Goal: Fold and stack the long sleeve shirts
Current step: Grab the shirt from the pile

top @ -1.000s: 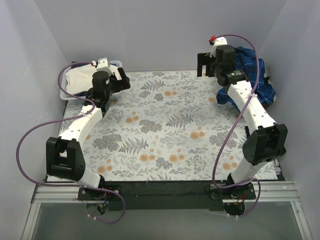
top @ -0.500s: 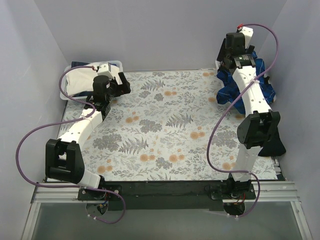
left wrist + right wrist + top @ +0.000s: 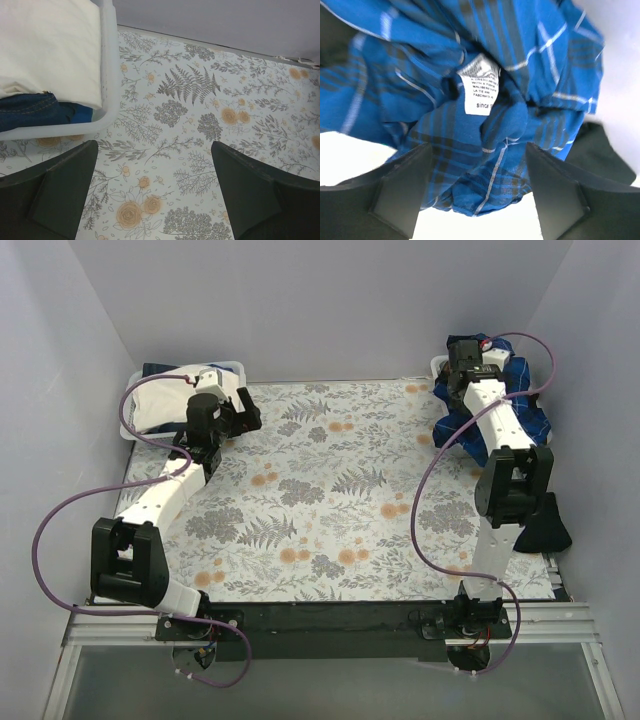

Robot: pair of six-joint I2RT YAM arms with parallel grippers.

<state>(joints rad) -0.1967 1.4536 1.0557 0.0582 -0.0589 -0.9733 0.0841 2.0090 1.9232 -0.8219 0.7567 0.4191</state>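
The right gripper [image 3: 477,200], jaws spread wide and holding nothing, hung directly over the crumpled blue plaid shirt [image 3: 440,135] heaped at the far right of the surface [image 3: 330,510], while the left gripper [image 3: 155,200], equally open and empty, sat well apart beside the white basket [image 3: 107,75].

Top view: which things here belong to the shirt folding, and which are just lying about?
Job:
blue plaid shirt, below the open right gripper
black cloth at the right edge, probably the black shirt

Lying about:
white basket holding white cloth and blue denim, beside the open left gripper
floral table cover
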